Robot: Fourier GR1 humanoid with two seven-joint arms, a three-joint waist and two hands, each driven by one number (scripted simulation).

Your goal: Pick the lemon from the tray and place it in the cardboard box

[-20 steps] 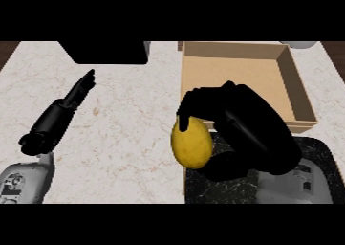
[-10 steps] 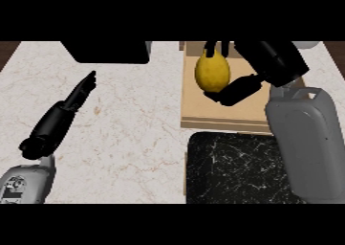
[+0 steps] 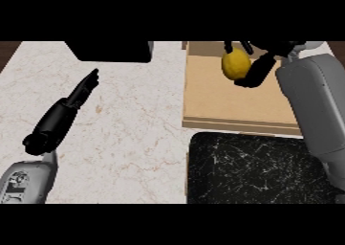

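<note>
With your right robot hand (image 3: 263, 64) curled round the lemon (image 3: 235, 65) above the far end of the cardboard box (image 3: 231, 103), lower it close to the box floor before uncurling, so it won't roll out toward the tray (image 3: 253, 167).

Right robot hand (image 3: 263, 62) holds the lemon (image 3: 234, 66) over the cardboard box (image 3: 231, 103), beyond the tray (image 3: 253, 167)
</note>
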